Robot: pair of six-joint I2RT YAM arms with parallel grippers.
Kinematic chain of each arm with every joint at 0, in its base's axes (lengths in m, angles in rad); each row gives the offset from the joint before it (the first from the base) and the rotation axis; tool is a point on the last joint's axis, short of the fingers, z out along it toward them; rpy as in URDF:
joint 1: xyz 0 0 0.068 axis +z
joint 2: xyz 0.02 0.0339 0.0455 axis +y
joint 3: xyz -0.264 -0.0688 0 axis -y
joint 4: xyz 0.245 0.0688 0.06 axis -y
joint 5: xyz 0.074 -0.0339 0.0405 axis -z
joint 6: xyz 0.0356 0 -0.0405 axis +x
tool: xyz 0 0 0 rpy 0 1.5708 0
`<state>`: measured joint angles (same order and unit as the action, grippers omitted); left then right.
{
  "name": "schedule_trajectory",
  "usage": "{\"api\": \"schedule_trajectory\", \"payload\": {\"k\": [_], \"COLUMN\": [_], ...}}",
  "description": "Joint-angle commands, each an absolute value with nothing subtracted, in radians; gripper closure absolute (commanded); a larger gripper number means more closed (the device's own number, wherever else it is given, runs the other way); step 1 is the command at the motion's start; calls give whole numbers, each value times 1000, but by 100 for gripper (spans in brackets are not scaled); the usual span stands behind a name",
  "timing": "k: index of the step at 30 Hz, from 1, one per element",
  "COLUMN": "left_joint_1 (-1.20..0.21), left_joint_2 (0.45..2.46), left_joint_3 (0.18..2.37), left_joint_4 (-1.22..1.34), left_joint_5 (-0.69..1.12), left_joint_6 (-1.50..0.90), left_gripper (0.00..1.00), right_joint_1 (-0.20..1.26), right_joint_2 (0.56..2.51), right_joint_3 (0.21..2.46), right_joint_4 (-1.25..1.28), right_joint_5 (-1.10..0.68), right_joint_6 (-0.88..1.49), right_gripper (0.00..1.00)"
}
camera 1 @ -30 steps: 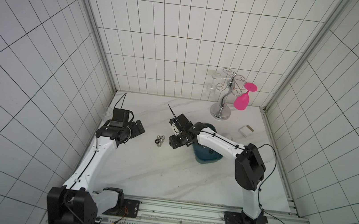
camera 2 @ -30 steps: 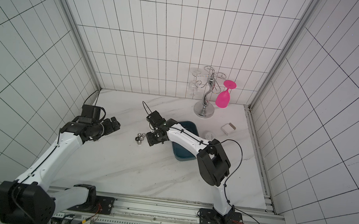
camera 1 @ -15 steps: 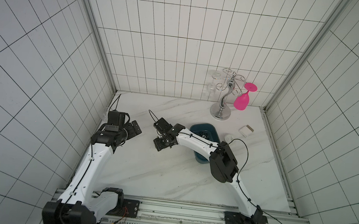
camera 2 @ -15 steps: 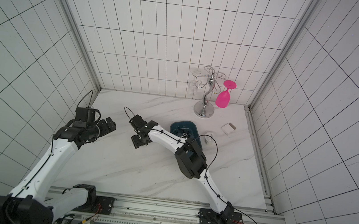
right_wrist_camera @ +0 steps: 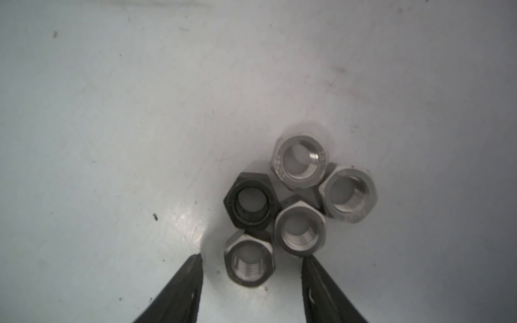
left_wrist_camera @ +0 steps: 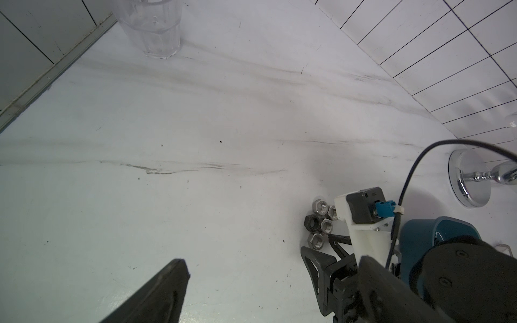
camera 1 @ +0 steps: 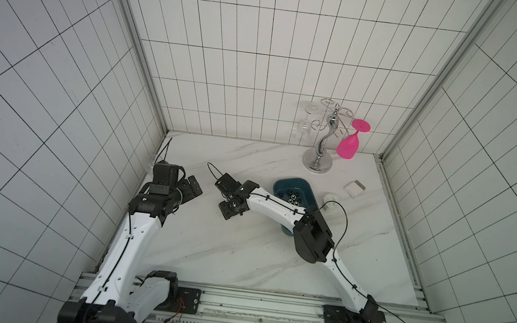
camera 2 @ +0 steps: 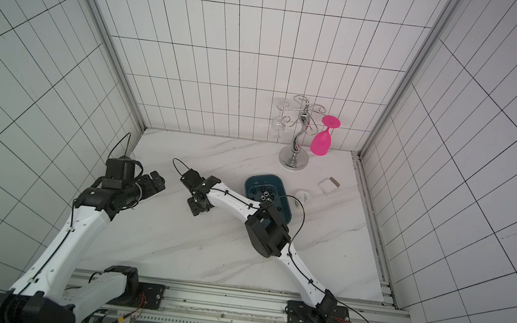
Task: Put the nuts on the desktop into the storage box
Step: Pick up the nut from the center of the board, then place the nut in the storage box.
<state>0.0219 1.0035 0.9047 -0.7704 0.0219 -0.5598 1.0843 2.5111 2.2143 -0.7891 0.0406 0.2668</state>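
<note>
Several nuts [right_wrist_camera: 296, 201] lie bunched on the white desktop [right_wrist_camera: 112, 139], most of them silver and one black; the bunch also shows in the left wrist view [left_wrist_camera: 319, 223]. My right gripper [right_wrist_camera: 251, 257] hangs just over them, open, its fingers either side of the nearest silver nut [right_wrist_camera: 249, 264] without touching it. In both top views this gripper [camera 1: 228, 204] [camera 2: 197, 200] hides the bunch. The teal storage box [camera 1: 281, 182] [camera 2: 253, 179] sits behind the right arm with several nuts [camera 1: 293, 198] inside. My left gripper [left_wrist_camera: 271, 261] [camera 1: 192, 186] is open, empty, left of the bunch.
A clear tumbler [left_wrist_camera: 156, 28] stands by the left wall. A chrome glass rack [camera 1: 318, 158] with a pink goblet [camera 1: 348, 146] is at the back. A small white jar [camera 1: 331, 200] and a white block [camera 1: 354, 189] lie right of the box.
My right gripper has swung left from beside the box to over the bunch of nuts, covering it in the top views. The left arm has drawn back a little.
</note>
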Motion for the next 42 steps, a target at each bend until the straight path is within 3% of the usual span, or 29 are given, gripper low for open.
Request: {"api": "schedule_trajectory", "payload": {"k": [1, 3, 8, 13, 21, 29, 35, 42], "left_joint_1": [28, 28, 29, 28, 23, -81, -98, -100], "left_joint_2": [991, 993, 992, 1003, 1040, 1081, 1098, 1102], "left_joint_3": [904, 906, 904, 904, 881, 895, 909, 920], "left_joint_4": [-752, -753, -753, -744, -688, -640, -642, -653], "left_joint_5": [7, 6, 5, 14, 154, 181, 175, 166], "left_joint_6": [-546, -546, -547, -557, -600, -598, -598, -594], "left_gripper": [2, 2, 2, 2, 2, 2, 2, 2], "right_joint_1": [1088, 1089, 1088, 1085, 998, 790, 656, 626], "right_joint_2": [2549, 2552, 2533, 2440, 2124, 1867, 1888, 1996], "right_joint_3": [2251, 2255, 2234, 2136, 1883, 1602, 1563, 1615], "right_joint_4": [-822, -821, -827, -786, -667, -653, -688, -719], "right_joint_5": [66, 63, 55, 58, 75, 64, -14, -59], "right_joint_6": [268, 266, 265, 271, 301, 293, 270, 247], "right_gripper": [44, 49, 71, 80, 81, 80, 80, 79]}}
